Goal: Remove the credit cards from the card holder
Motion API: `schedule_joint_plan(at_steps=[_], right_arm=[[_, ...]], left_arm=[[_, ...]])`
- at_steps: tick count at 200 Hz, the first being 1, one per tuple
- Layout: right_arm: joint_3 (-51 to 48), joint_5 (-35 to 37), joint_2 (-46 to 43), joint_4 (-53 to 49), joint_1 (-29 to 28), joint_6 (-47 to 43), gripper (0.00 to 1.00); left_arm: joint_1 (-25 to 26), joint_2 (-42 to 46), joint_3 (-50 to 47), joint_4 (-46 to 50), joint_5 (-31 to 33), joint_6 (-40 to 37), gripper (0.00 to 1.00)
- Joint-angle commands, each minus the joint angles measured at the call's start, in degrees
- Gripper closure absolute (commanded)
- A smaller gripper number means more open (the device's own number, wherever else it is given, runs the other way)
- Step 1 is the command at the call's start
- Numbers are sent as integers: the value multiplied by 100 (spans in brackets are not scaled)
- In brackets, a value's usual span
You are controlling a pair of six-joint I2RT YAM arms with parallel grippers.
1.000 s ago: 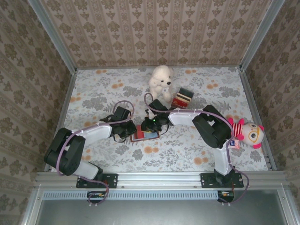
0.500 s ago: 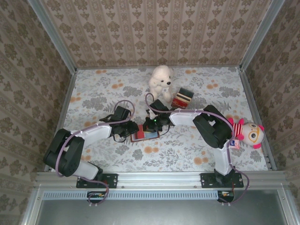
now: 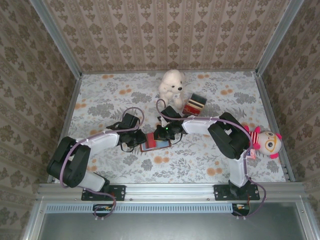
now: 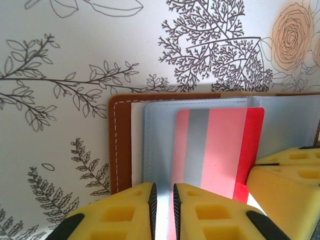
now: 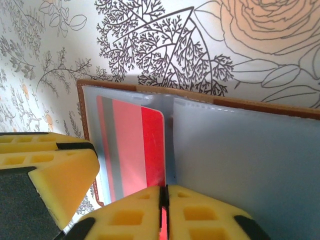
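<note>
Top external: both arms reach in to mid-table. The left gripper (image 3: 139, 140) and right gripper (image 3: 161, 136) meet over the card holder (image 3: 156, 145), which lies open and flat on the floral table (image 3: 100, 105), a little near of centre. Far of it and close together sit a white plush bear (image 3: 171, 84) and a striped box (image 3: 195, 104), its contents too small to tell. A doll (image 3: 267, 142) lies at the right edge. Left wrist: the holder's brown leather rim and light-blue lining are in view. 1 red credit card (image 4: 220, 145) sits in a translucent pocket, grey and pink bands showing through the sleeve, with a bright red strip bare on the side toward the fold. The left jaws stand nearly together, a thin slit between them, across the holder's near edge, which reads as clamping the holder in place. Right wrist: the right jaws are pressed together with a sliver of red between them, pinching the card's bare edge. The holder's other half shows no card. Step, by my reading: drawing out card 1, now partway clear of its pocket. The next move calls for a straight pull along the pocket's opening with the left anchoring the holder. The risks are the holder dragging along or the thin card slipping from the pinch.
</note>
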State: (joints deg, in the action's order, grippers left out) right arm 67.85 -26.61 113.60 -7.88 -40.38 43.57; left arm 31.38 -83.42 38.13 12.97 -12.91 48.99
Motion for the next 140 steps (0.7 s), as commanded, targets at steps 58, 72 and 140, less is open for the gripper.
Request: schedule_joint_plan(at_steps=[58, 72, 140], right_arm=[[-9, -482, 366, 177, 22, 63, 81], [0, -520, 378, 206, 22, 54, 81], [-255, -224, -11, 300, 138, 64, 95]], left_arm=[[-53, -236, 138, 179, -72, -155, 83], [-53, -275, 131, 162, -72, -162, 84], [-76, -298, 151, 240, 15, -179, 87]])
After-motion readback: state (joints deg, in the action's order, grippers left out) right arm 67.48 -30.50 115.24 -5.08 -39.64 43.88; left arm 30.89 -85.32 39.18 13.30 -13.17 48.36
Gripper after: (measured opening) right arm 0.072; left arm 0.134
